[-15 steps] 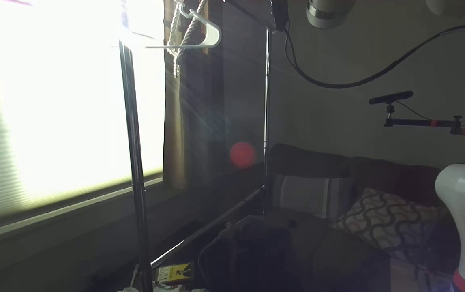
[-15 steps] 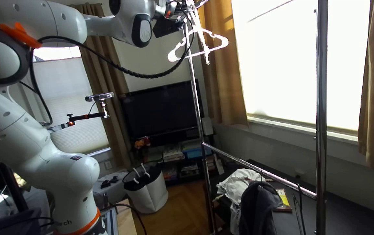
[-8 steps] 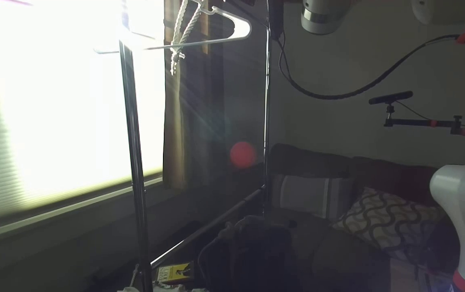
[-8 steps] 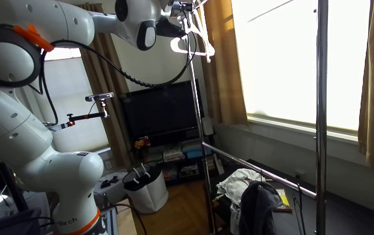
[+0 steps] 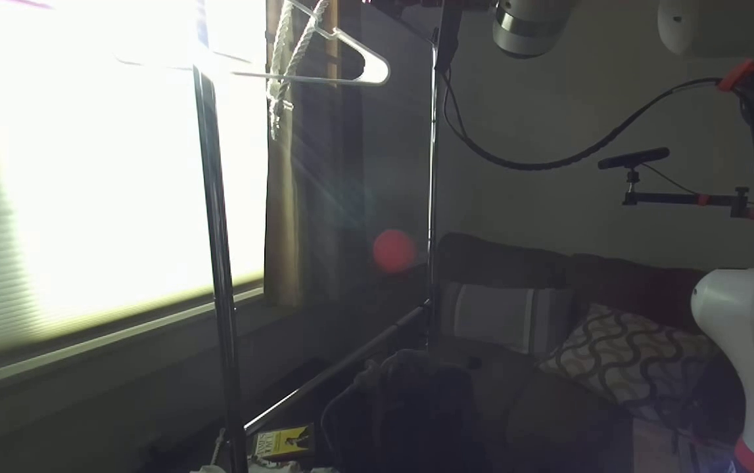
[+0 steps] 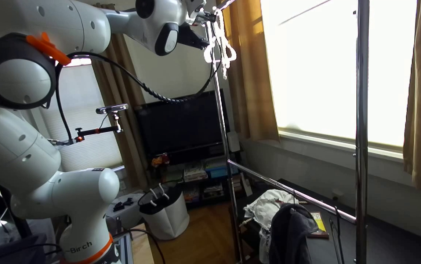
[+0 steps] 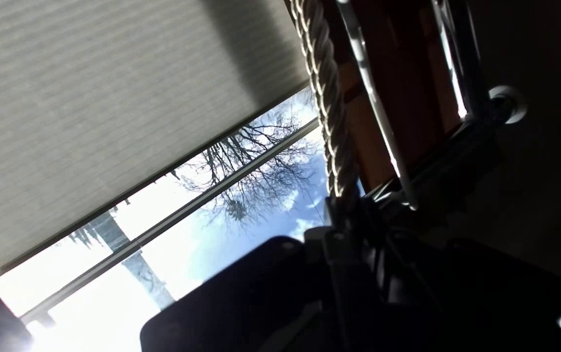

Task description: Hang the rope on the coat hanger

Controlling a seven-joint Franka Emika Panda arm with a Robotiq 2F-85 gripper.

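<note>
Your gripper [image 7: 345,211] is clamped on the rope [image 7: 326,88], which reaches the top edge of your wrist view. In an exterior view the rope hangs at the top, left of centre, crossing the hanger [image 5: 375,69]; you can't tell whether it loops through.

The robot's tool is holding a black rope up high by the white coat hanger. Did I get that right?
Almost! The rope isn't black: it's whitish, as both exterior views show. The rest is right: the tool is holding it up high by the white coat hanger.
</note>
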